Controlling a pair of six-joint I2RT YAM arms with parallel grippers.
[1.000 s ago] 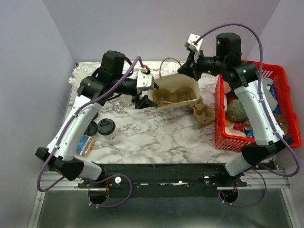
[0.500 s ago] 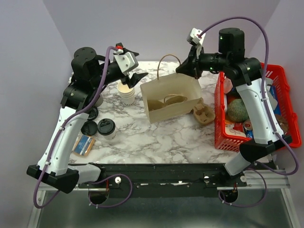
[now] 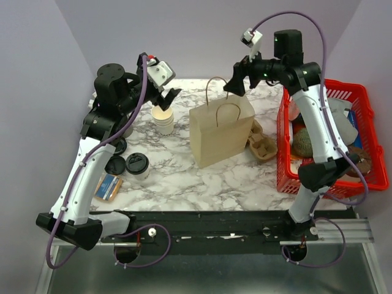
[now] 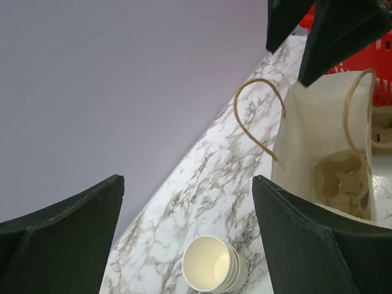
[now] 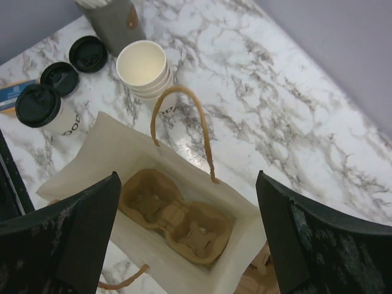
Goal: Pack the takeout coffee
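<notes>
White paper with a black lid on top, the takeout coffee (image 3: pixel 136 165) is sitting upright on the marble table (image 3: pixel 226 177). It's over on the left toward the front edge, well apart from the paper bag (image 3: pixel 222 131) and not in it. Two loose black lids (image 3: pixel 116 164) are lying just beside it, on its left and behind, and a little blue packet (image 3: pixel 109 187) is lying near its front-left. Further back, a stack of lidless white cups (image 3: pixel 163 117) is standing left of the bag.

The bag itself is standing upright mid-table with its mouth open and its handles sticking up. A cardboard cup carrier (image 5: pixel 177 217) is sitting flat at the bottom of it. A second carrier (image 3: pixel 260 146) is lying on the table right against the bag's right side, and a red basket (image 3: pixel 367 122) full of stuff is sitting past that.

The left gripper (image 3: pixel 169 97) is hovering up over the cup stack, jaws spread wide and holding nothing. The right gripper (image 3: pixel 234 82) is hanging above the bag's opening, jaws also spread wide and gripping nothing.
</notes>
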